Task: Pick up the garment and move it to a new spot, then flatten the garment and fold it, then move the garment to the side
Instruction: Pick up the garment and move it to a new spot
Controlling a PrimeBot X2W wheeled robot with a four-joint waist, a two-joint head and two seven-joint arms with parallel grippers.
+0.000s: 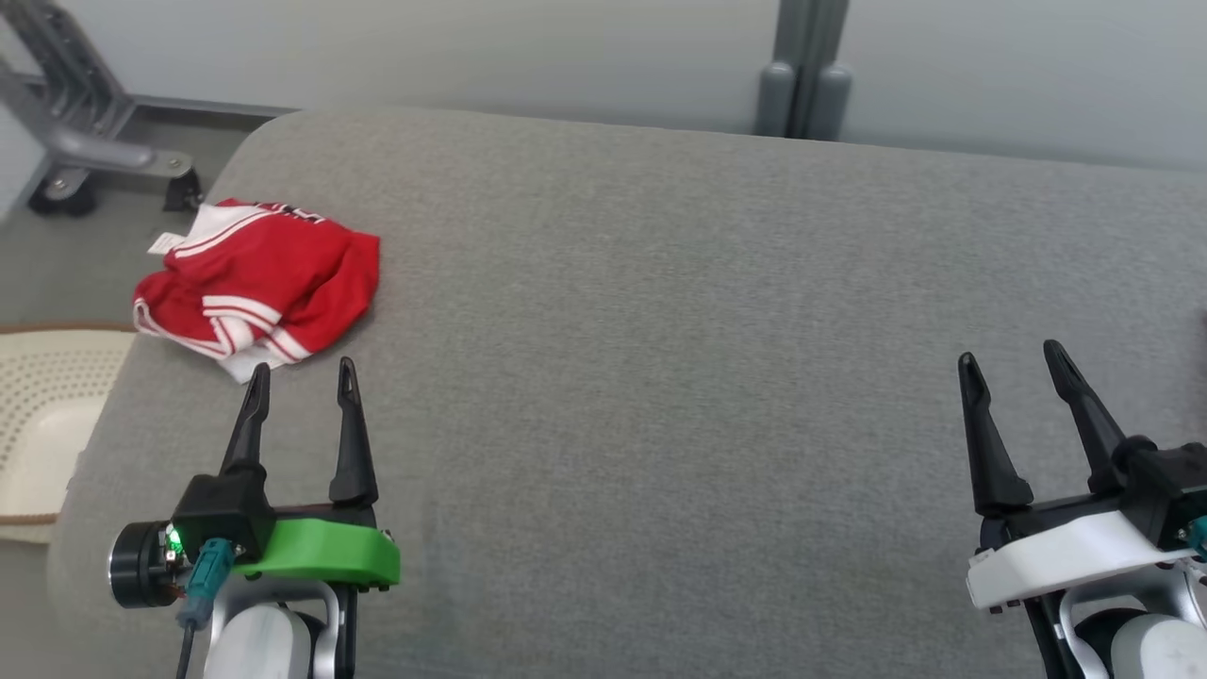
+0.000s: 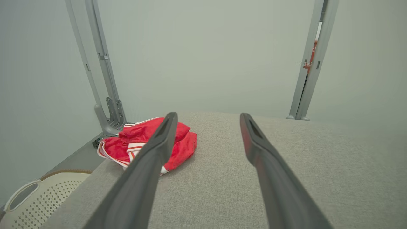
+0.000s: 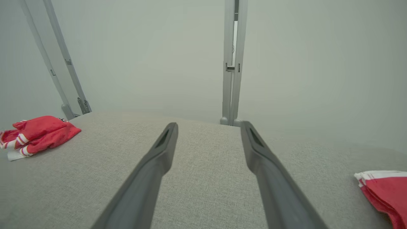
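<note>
A crumpled red garment [image 1: 259, 278] with white stripes lies near the far left corner of the grey cushioned surface [image 1: 660, 330]. The same garment [image 2: 148, 143] sits just ahead of my left fingers in the left wrist view, and at the far left as the garment [image 3: 38, 133] in the right wrist view. My left gripper [image 1: 302, 377] stands open just short of it, nothing between its fingers. At the lower right my right gripper [image 1: 1009, 363] is open and empty, far from the garment.
A second red and white folded cloth [image 3: 386, 190] lies at the right edge of the right wrist view. A cream perforated basket [image 1: 42, 424] stands beside the surface's left edge. Grey metal frame legs [image 1: 85, 132] and posts [image 1: 801, 66] stand behind it.
</note>
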